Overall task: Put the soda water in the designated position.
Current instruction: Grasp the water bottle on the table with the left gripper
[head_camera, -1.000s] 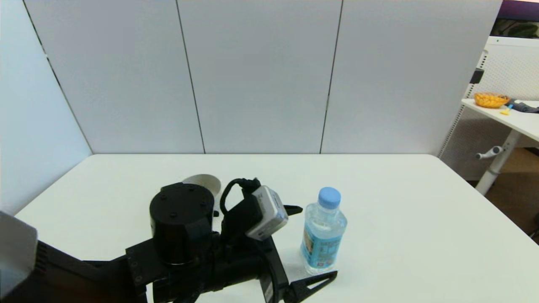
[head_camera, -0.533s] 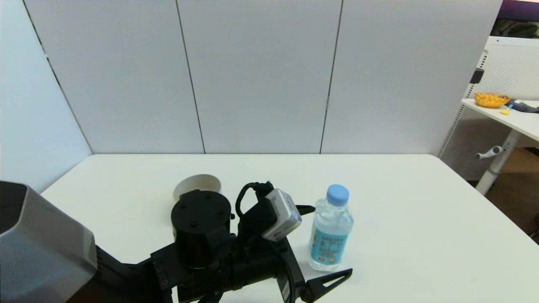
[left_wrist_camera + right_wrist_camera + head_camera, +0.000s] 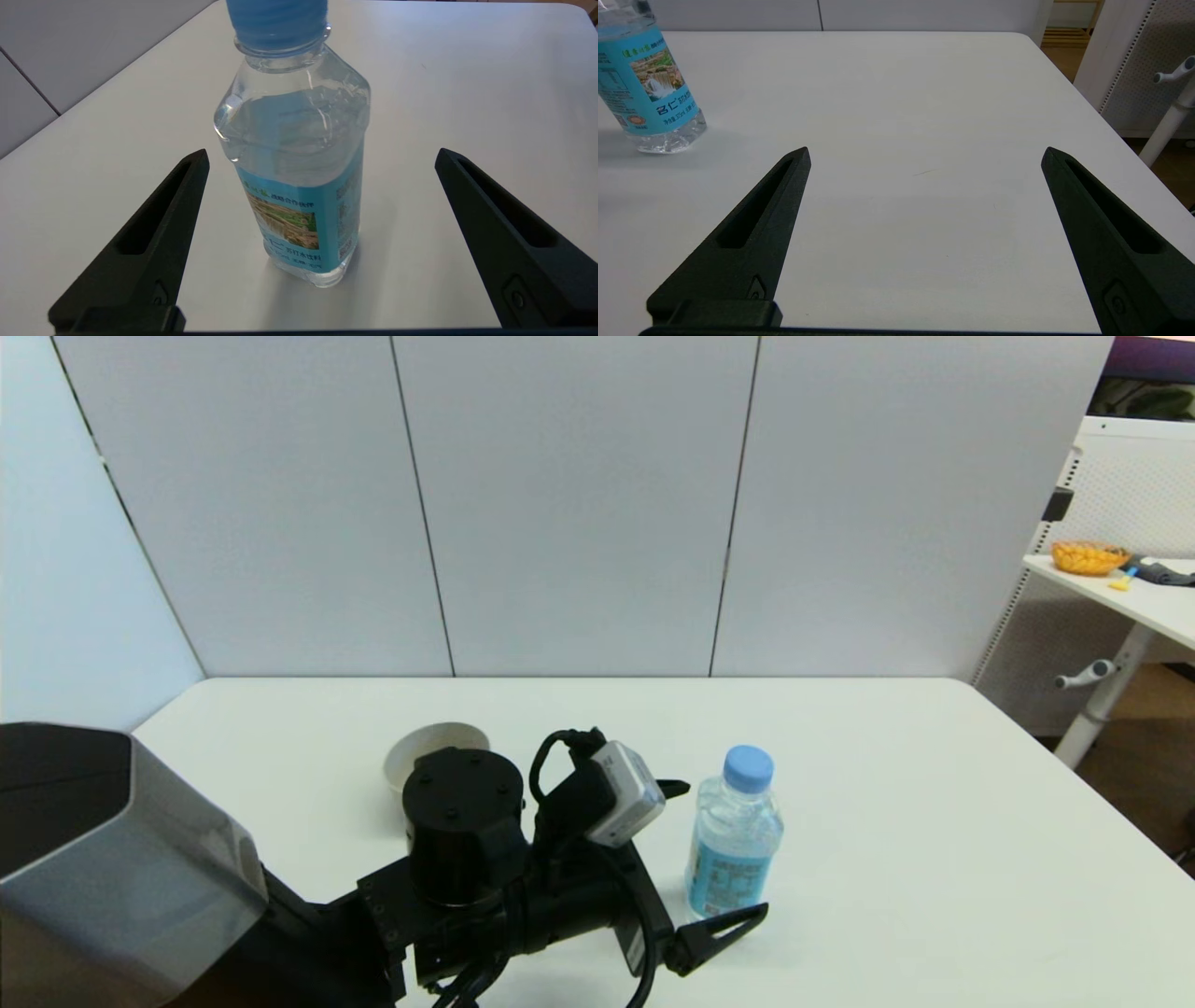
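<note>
The white table (image 3: 934, 821) carries the upright soda water (image 3: 733, 835) and a beige bowl (image 3: 425, 747).

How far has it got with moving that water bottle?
The soda water stands upright on the white table, right of the beige bowl, still to be picked up. The left gripper is open around it, fingers clear of its sides. What is left is closing that gripper and lifting the bottle. The right gripper is open over bare table, idle.
</note>
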